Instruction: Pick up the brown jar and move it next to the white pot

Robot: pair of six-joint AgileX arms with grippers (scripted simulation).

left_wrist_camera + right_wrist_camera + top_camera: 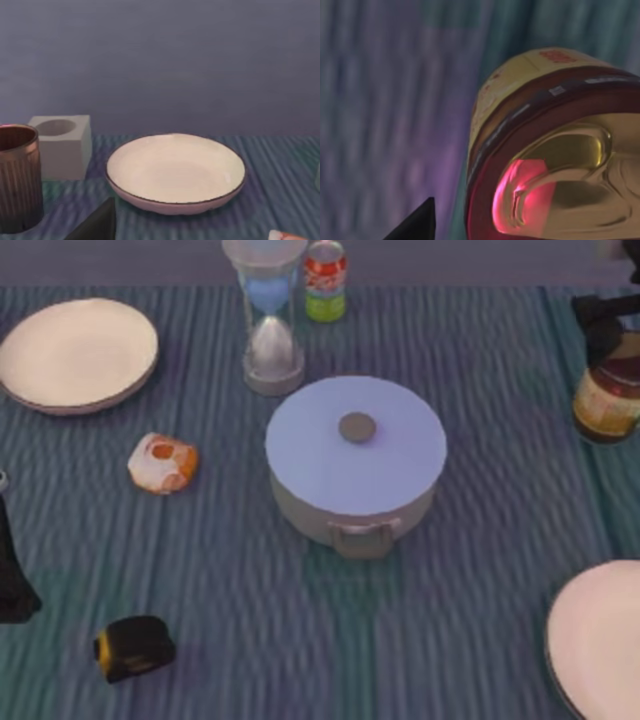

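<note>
The brown jar (604, 398), with its yellow-tan label, stands at the table's far right edge. My right gripper (607, 322) hangs just above it, open. In the right wrist view the jar (540, 100) fills most of the right half, its glossy golden end, rimmed dark red, turned toward the camera. One dark fingertip (420, 222) sits beside the jar with a gap between them. The white pot (355, 502), with a flat pale lid and grey knob (357, 427), stands mid-table, well left of the jar. My left gripper (12, 585) is parked open at the left edge; its finger (97, 225) shows.
White plates lie at the back left (78, 352) and front right (600, 640). An hourglass (270, 325) and a red-and-green can (326, 280) stand behind the pot. An orange-white packet (162, 462) and a black-yellow tape measure (133, 647) lie at the left. A ribbed cup (17, 175) and a grey block (62, 145) stand beyond.
</note>
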